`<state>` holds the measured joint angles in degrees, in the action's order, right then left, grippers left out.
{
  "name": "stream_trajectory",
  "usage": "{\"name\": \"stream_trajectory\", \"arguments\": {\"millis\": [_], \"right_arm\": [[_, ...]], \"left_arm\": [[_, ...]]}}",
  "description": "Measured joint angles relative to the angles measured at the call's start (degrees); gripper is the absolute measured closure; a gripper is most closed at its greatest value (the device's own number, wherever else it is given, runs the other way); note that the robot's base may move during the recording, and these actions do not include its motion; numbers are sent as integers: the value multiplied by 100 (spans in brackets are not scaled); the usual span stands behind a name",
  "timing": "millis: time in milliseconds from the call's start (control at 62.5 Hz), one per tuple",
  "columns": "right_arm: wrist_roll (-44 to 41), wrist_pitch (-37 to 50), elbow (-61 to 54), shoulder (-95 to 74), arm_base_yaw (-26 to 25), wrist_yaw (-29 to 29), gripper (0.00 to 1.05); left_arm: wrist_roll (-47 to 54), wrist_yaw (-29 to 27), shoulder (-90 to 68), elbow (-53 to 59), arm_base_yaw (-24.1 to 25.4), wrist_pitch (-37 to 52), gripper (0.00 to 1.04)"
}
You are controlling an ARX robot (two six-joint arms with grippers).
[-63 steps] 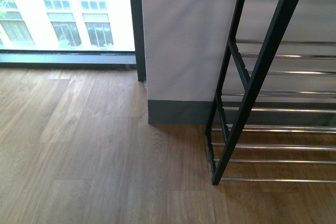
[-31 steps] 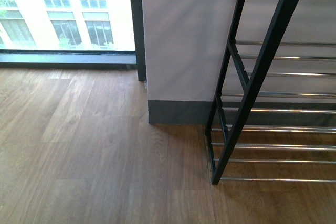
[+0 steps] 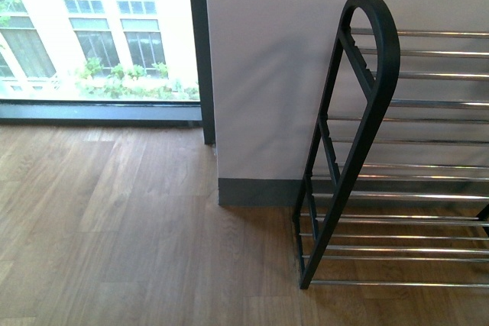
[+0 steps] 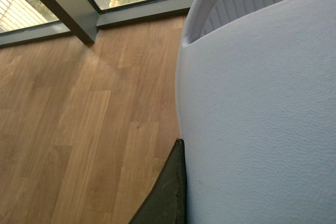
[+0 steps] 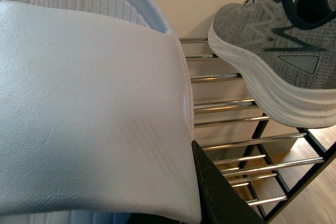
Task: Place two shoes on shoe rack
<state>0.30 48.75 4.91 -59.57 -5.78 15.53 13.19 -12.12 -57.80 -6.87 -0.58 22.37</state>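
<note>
In the left wrist view, my left gripper (image 4: 210, 198) is shut on a white slide sandal (image 4: 257, 108) that fills most of the picture; one dark finger (image 4: 169, 192) lies against its strap. My right gripper (image 5: 157, 198) is likewise shut on a white slide sandal (image 5: 89, 114), with its dark finger (image 5: 215, 195) at the strap's edge, held just in front of the shoe rack (image 5: 231, 106). One grey knit sneaker (image 5: 278, 61) with a thick white sole rests on the rack's upper chrome rods. The front view shows the shoe rack (image 3: 368, 97) at the right, with neither arm in sight.
Wooden floor (image 3: 114, 227) spreads left of the rack. A white wall (image 3: 267, 74) with a grey skirting stands behind it. A floor-level window (image 3: 99, 28) with a dark frame lies at the back left.
The front view has shifted: the rack sits lower in the picture and its rounded black top end now shows, with more of the window visible.
</note>
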Motion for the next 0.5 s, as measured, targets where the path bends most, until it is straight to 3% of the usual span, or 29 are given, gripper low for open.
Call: {"name": "stream_trajectory", "arguments": {"millis": [240,496], "right_arm": [[26,-37,0,9,0,-15,103],[302,-1486,1067,-275,-396,-271,103]], "left_arm": [[0,2,0,0,0,0,103],[0,2,0,0,0,0,103]]}}
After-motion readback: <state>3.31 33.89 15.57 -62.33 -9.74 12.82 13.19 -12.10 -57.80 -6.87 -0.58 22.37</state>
